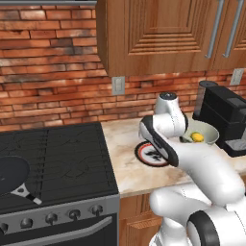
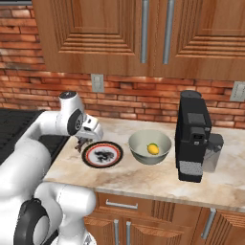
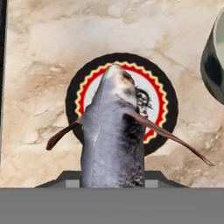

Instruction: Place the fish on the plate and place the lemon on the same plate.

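The dark grey fish hangs head-down in the hand view, with my gripper shut on its tail end. Its head points at the plate, which has a white centre, a red-orange band and a black rim. The plate lies on the marble counter, and my gripper hovers just above its left edge. In the left base view my arm covers much of the plate. The yellow lemon rests inside a pale bowl right of the plate, also seen as the lemon.
A black coffee machine stands right of the bowl. The black stove with a frying pan borders the counter on the left. Wooden cabinets hang above the brick wall.
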